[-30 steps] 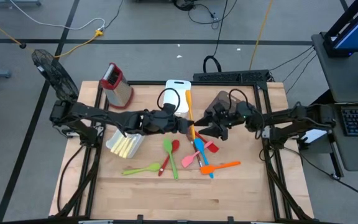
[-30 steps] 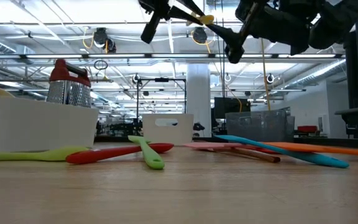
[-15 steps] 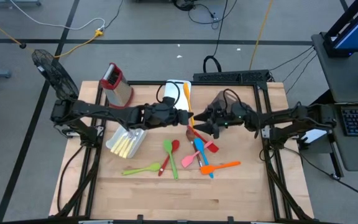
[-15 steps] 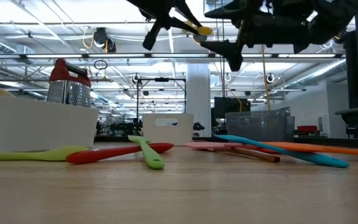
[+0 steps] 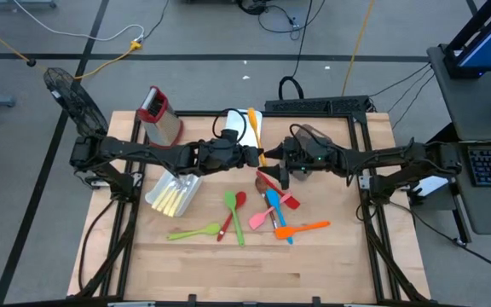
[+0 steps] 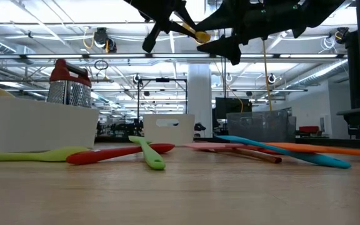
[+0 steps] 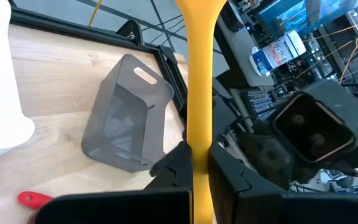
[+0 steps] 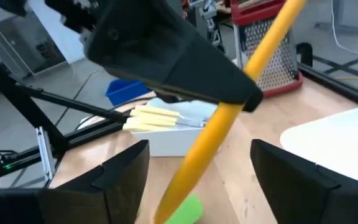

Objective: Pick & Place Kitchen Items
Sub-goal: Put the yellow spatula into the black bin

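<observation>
Gripping an orange utensil aloft, left hand faces open right hand

The near half of the table lies bare and gives open passage, while the loose utensils crowd its middle. Along the far edge stand the box grater, the white bin and the grey bin; another white bin sits left. Above the centre, left gripper and right gripper meet, blocking that airspace.
</observation>
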{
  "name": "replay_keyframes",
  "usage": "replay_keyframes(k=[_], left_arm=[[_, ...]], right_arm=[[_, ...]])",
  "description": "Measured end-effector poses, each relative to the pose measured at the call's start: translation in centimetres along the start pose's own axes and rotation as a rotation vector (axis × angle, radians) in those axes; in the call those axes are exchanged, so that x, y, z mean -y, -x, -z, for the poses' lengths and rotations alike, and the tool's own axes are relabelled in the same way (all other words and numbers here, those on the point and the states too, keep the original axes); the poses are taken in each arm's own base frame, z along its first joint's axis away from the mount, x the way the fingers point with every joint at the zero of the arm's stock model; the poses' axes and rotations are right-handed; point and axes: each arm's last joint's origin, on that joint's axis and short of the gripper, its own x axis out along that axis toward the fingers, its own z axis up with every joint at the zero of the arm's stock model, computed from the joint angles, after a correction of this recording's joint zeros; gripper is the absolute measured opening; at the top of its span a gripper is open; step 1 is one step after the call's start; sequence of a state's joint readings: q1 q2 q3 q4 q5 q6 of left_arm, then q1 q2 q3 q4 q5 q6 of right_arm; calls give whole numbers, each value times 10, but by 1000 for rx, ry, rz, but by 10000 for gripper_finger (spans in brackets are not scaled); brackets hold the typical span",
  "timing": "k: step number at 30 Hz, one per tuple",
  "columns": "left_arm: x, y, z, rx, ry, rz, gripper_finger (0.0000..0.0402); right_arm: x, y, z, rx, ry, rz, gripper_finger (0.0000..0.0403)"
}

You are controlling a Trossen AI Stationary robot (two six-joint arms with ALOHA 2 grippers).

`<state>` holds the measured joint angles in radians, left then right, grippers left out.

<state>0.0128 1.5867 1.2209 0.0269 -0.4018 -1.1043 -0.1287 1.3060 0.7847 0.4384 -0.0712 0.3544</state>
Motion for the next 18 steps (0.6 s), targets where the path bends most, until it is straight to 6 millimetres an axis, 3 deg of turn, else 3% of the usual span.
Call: replay_keyframes(k=[6, 18], left_arm=[[0, 0, 0, 0, -3, 1, 10], [1, 0, 0, 17, -15, 5, 10]], right_arm=[[0, 0, 0, -2, -24, 1, 219], [2, 0, 3, -25, -39, 24, 27]])
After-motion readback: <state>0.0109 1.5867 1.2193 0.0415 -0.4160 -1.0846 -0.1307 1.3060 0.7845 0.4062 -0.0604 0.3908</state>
